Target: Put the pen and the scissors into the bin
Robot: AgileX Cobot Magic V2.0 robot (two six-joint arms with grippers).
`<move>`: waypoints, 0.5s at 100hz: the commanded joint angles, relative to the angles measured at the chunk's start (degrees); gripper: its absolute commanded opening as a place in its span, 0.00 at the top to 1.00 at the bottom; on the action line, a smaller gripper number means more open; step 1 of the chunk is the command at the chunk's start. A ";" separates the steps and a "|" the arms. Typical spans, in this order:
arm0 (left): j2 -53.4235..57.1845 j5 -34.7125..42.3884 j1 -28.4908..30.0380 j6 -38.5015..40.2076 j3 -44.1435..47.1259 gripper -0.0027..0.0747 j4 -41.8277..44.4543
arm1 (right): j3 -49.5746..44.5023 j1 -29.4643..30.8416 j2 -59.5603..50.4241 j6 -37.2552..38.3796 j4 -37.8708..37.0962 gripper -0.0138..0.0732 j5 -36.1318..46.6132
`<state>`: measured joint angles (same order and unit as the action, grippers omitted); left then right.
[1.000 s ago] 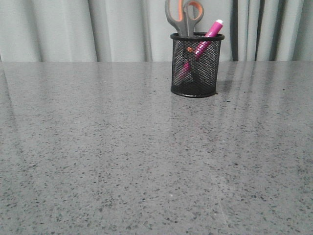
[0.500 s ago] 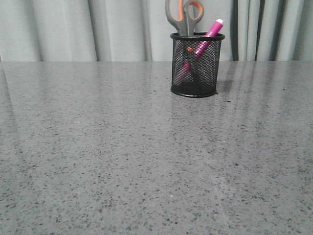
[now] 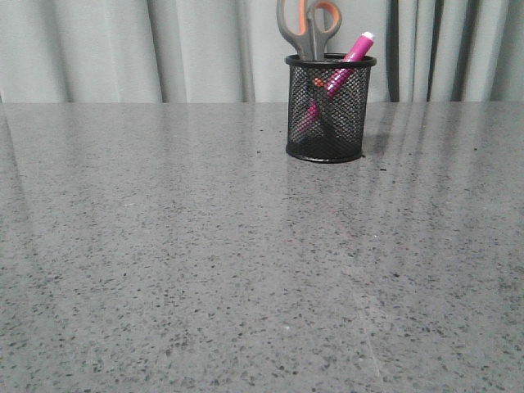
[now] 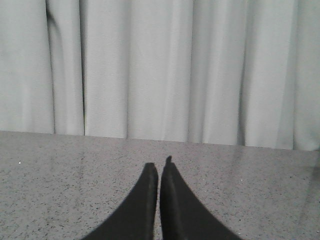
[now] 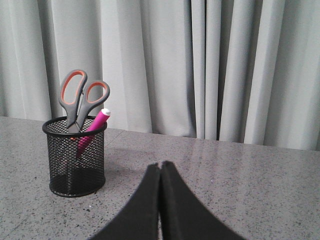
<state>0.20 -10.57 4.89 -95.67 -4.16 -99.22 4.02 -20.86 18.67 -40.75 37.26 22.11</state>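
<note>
Standing at the far side of the speckled grey stone table [image 3: 205, 270] is the small black wire-mesh cup [image 3: 329, 110], right in front of the pale grey curtain [image 3: 98, 49]. The top of the big grey scissors with orange inside the loops [image 3: 308, 24] is cut off by the edge of the front view. Their dark blades go down inside the cup and are hard to see through the mesh; only the orange dot shows. The scissors stand nearly straight up, handles on top. The short fat pink marker [image 3: 344, 64] is in the cup too. It leans, with its small white end up and out over the rim, toward the robot's right.

No arms show in the front view. The left gripper [image 4: 159, 172] has its black fingers pressed together on nothing. The right gripper [image 5: 160, 172] is the same, fingers together, holding nothing, well apart from the cup.
</note>
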 commanded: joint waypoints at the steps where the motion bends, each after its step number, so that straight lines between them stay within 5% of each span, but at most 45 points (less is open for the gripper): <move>1: 1.27 -1.29 0.12 -0.08 -1.53 0.99 -1.27 | 1.66 0.23 0.16 -0.57 -0.89 0.93 3.25; 41: 1.27 -1.17 0.12 0.26 -1.44 0.99 2.10 | 1.66 0.23 0.16 -0.57 -0.89 0.93 3.25; 50: 1.16 1.14 0.12 13.32 -1.68 0.99 13.55 | 1.66 0.23 0.16 -0.57 -0.89 0.93 3.25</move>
<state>0.20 -10.35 4.89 -92.87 -4.02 -94.25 4.02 -20.86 18.67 -40.75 37.26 22.08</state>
